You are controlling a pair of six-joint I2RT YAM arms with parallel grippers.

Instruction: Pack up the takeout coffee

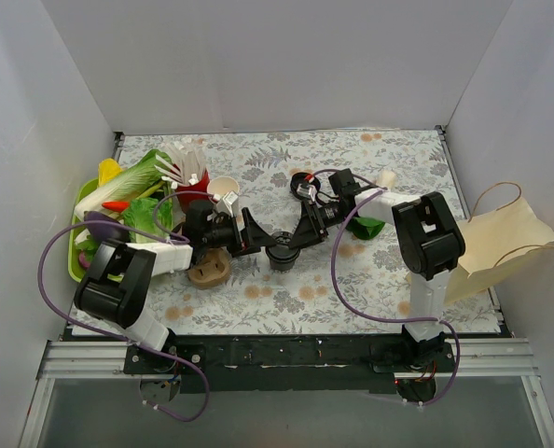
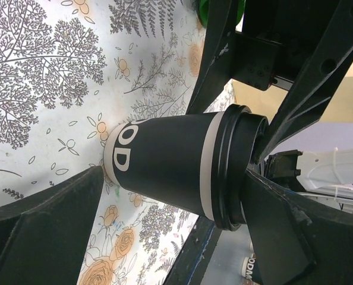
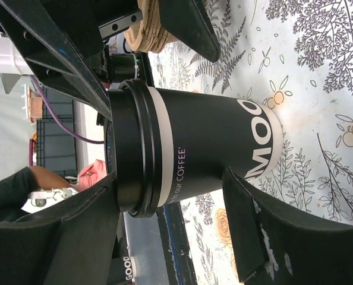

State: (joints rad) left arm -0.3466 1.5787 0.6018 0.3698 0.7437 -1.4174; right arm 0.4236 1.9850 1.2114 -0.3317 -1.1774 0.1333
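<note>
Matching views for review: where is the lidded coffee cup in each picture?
Top external: cup at centre of the floral cloth.
Left wrist: centre, sideways, lid to the right.
Right wrist: centre, sideways, lid to the left.
Shared landmark: the floral cloth, in all three.

Plain white walls (image 1: 277, 56) box the setup in on three sides, lighting's soft and even. The worktop (image 1: 286, 308) is covered in a grey floral print, with a metal rail (image 1: 81, 359) along the near edge.
</note>
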